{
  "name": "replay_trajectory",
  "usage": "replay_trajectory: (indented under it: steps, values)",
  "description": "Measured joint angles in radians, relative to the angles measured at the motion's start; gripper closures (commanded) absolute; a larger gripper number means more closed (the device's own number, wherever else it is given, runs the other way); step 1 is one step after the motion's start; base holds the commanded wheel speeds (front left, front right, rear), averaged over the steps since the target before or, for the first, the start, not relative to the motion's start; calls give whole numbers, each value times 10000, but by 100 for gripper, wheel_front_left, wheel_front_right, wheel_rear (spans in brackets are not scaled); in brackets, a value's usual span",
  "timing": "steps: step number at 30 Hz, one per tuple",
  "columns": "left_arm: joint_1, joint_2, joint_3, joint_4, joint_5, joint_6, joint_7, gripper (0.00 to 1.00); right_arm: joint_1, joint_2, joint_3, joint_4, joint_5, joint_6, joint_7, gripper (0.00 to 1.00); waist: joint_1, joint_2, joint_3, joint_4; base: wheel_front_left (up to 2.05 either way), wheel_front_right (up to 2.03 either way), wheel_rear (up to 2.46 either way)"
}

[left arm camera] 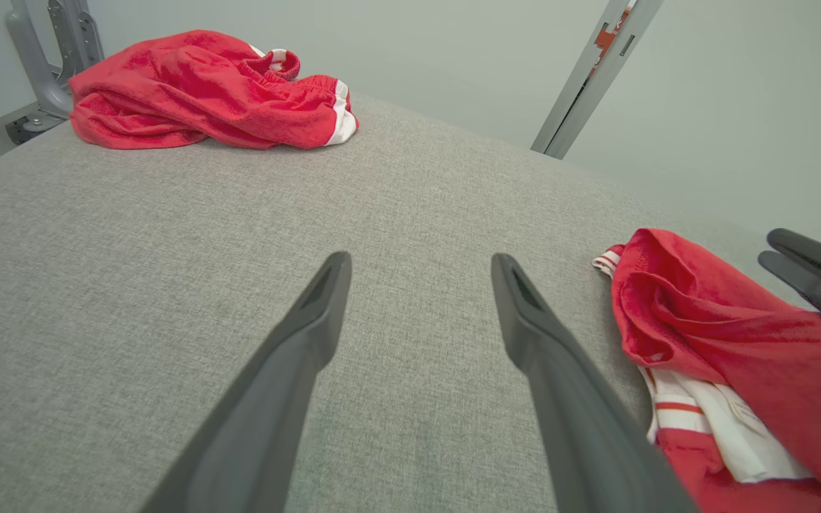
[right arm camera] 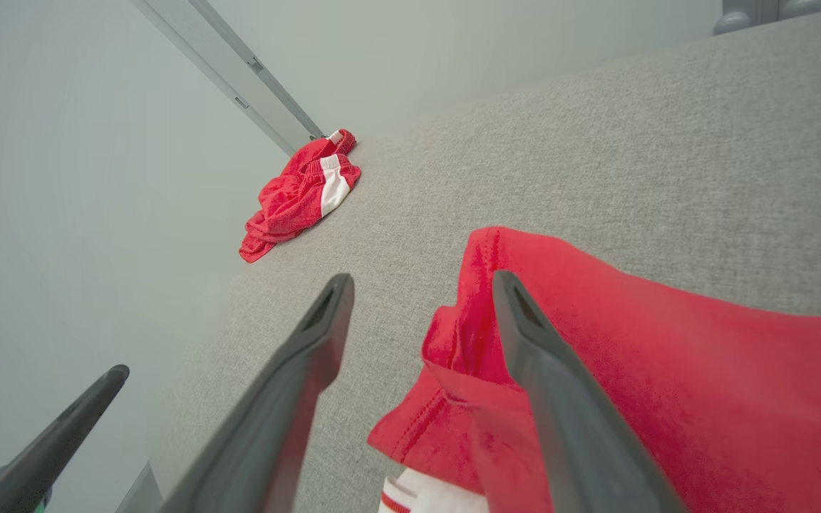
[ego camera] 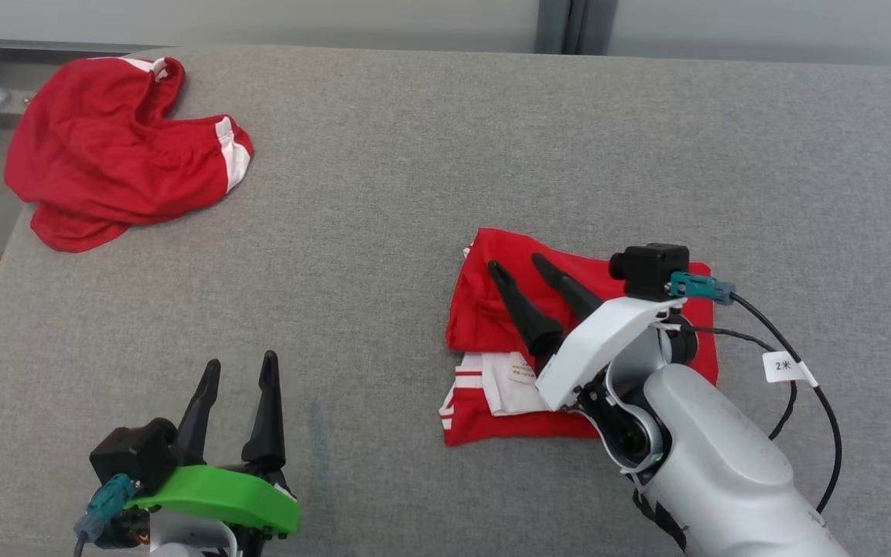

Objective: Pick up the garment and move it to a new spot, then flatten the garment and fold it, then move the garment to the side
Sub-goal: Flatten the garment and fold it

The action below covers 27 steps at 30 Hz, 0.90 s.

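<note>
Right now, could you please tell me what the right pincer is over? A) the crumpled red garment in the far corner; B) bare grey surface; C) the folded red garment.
C: the right pincer, open, sits over the folded red garment, whereas the crumpled red garment lies in the far left corner.

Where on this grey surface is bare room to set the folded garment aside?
Bare: the grey surface between the crumpled red garment and the folded garment, and the far right stretch. Crowded: right gripper over the folded garment; left gripper at near left.
</note>
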Motion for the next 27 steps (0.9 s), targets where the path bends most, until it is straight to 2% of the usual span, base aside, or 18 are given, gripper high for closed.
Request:
replay_trajectory:
  steps: [3, 7, 15, 21, 23, 24, 25, 27]
  values:
    - [-35, -2, 10, -17, 10, 27, -46, 0, -77, -84, -219, -309, -399, 0, -552, 0, 0, 0, -16, -145, 0, 0, 0]
    - [-75, -13, -4, -42, 69, 44, -132, 0, -79, -548, -846, -514, -1465, 0, -1126, 0, 0, 0, -22, -351, 0, 0, 0]
    - [-203, -79, -65, -33, 192, 48, -230, 0, 754, -706, -2169, -1003, -2941, 0, -1336, 0, 0, 0, 67, -612, 0, 0, 0]
    - [-295, -117, -81, 13, 236, 48, -297, 0, 1308, -589, -2038, -1241, -3845, 0, -1221, 0, 0, 0, 184, -699, 0, 0, 0]
    - [-332, -132, -105, 46, 236, 38, -299, 0, 1342, -510, -1743, -1085, -3956, 0, -1156, 57, 0, 0, 220, -683, 0, 0, 0]
    - [-364, -138, -105, 59, 236, 38, -303, 0, 1333, -481, -1570, -945, -4021, 0, -1124, 73, 0, 0, 235, -661, 0, 0, 0]
    - [-395, -140, -102, 71, 236, 38, -311, 0, 1314, -458, -1419, -784, -4103, 0, -1104, 100, 0, 0, 246, -638, 0, 0, 0]
    - [-441, -148, -98, 107, 236, 25, -337, 0, 1220, -387, -1055, -332, -4309, 0, -1097, 100, 0, 0, 265, -557, 0, 0, 0]
